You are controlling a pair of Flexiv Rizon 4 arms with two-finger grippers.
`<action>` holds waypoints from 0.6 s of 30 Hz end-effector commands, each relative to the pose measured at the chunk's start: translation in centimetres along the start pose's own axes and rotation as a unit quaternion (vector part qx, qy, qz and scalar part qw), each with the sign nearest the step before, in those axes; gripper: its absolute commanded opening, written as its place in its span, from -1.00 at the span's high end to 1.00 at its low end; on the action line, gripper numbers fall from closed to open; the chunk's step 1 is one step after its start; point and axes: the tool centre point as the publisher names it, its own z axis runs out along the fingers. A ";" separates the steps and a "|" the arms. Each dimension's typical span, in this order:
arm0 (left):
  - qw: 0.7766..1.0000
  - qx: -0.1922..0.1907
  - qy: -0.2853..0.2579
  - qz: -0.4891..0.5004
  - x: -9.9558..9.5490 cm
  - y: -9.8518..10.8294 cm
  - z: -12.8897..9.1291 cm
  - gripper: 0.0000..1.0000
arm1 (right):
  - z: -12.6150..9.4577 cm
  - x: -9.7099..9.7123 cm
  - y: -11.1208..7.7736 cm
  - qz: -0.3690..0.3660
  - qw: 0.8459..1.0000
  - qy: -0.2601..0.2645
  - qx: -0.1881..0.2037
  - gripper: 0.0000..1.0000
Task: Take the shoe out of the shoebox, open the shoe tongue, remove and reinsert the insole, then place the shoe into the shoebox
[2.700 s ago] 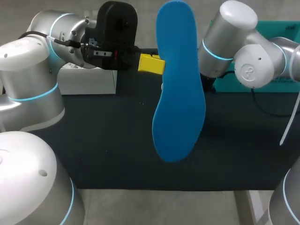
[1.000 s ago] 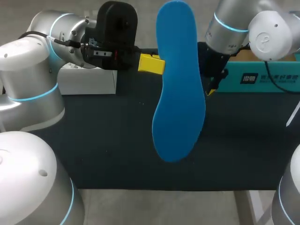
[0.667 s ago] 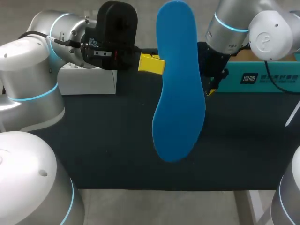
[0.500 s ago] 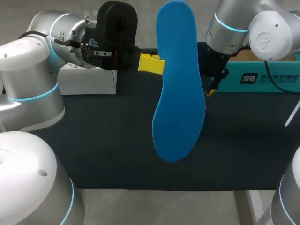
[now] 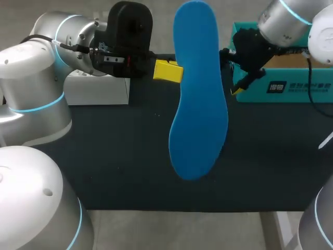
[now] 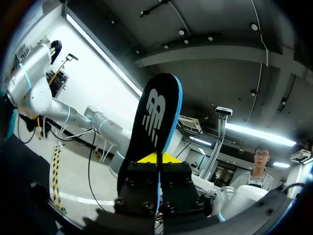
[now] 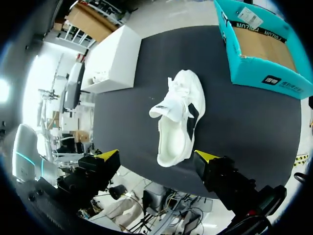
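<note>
While the left hand [image 6: 157,159] clamps the blue insole [image 5: 197,104] upright above the desk [image 5: 125,156], the right hand [image 7: 157,156] hovers with fingers apart over the white shoe [image 7: 178,122]. The teal shoebox [image 5: 291,86] sits at the desk's 2 o'clock corner.

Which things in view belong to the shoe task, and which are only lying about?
Belonging to the task:
blue foam insole, held by the left gripper
white laced shoe
teal cardboard shoebox

Only lying about:
white rectangular box
</note>
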 end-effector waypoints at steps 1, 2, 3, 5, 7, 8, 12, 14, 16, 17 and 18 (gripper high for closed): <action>1.000 0.000 0.001 0.000 -0.1 0.1 0.0 1.00 | -3.7 0.0 -2.4 0.039 0.969 0.212 -0.120 -1.00; 1.000 0.000 0.001 0.000 -0.1 0.1 0.0 1.00 | -4.3 0.2 -2.6 0.041 0.966 0.223 -0.124 -1.00; 1.000 0.000 0.001 0.000 -0.1 0.1 0.0 1.00 | -4.9 0.4 -2.7 0.042 0.962 0.238 -0.129 -1.00; 1.000 0.000 0.001 0.000 -0.1 0.1 0.0 1.00 | -6.3 0.8 -3.1 0.050 0.953 0.264 -0.143 -1.00; 1.000 0.000 0.001 0.000 -0.1 0.1 0.0 1.00 | -7.4 0.9 -3.4 0.053 0.946 0.283 -0.151 -1.00; 1.000 0.000 0.001 0.000 -0.1 0.1 0.0 1.00 | -8.1 1.0 -3.7 0.054 0.941 0.296 -0.153 -1.00; 1.000 0.000 0.001 0.000 -0.1 0.1 0.0 1.00 | -9.2 0.8 -4.2 0.078 0.935 0.320 -0.133 -1.00; 1.000 0.000 0.001 0.000 -0.1 0.1 0.0 1.00 | -9.5 0.7 -4.4 0.091 0.922 0.350 -0.135 -1.00; 1.000 0.000 0.001 0.000 -0.1 0.1 0.0 1.00 | -9.8 0.8 -4.3 0.098 0.908 0.384 -0.138 -1.00; 1.000 0.000 0.001 0.000 -0.1 0.1 0.0 1.00 | -9.9 0.8 -4.1 0.111 0.904 0.387 -0.147 -1.00; 1.000 0.000 0.001 0.000 -0.1 0.1 0.0 1.00 | -9.9 0.8 -4.1 0.111 0.904 0.387 -0.147 -1.00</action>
